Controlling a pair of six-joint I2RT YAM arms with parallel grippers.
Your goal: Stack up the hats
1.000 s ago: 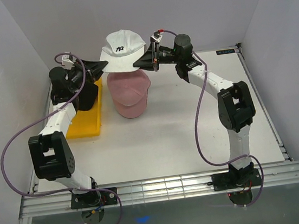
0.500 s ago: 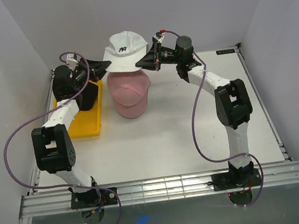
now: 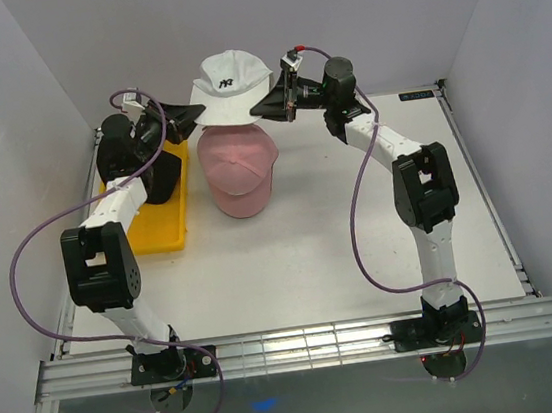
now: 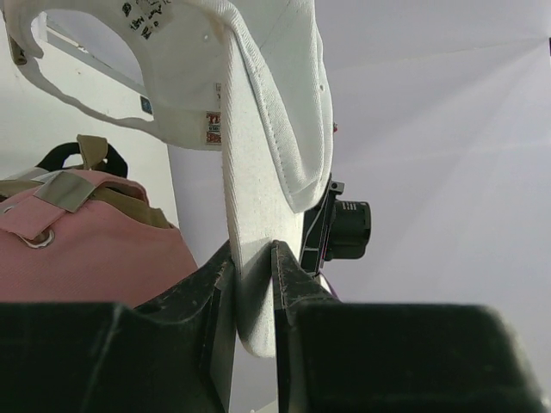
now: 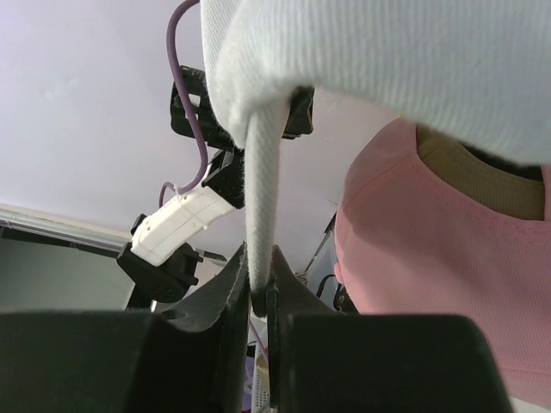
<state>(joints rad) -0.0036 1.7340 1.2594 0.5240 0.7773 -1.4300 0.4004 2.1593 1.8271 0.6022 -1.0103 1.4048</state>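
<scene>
A white hat (image 3: 229, 86) with a small dark logo hangs in the air above a pink hat (image 3: 238, 171) that tops a stack on the table. My left gripper (image 3: 190, 119) is shut on the white hat's brim (image 4: 250, 215) from the left. My right gripper (image 3: 265, 104) is shut on its opposite edge (image 5: 263, 172). The pink hat (image 4: 86, 254) lies just below, and a tan hat (image 5: 469, 168) shows under it. The white hat and the pink one stand apart.
A yellow tray (image 3: 161, 233) lies left of the stack, with a dark shape (image 3: 159, 183) on its far end, partly hidden by the left arm. White walls close in the back and both sides.
Both arms have carried the white hat a little farther back over the pink hat. Both grips stayed shut on it.
</scene>
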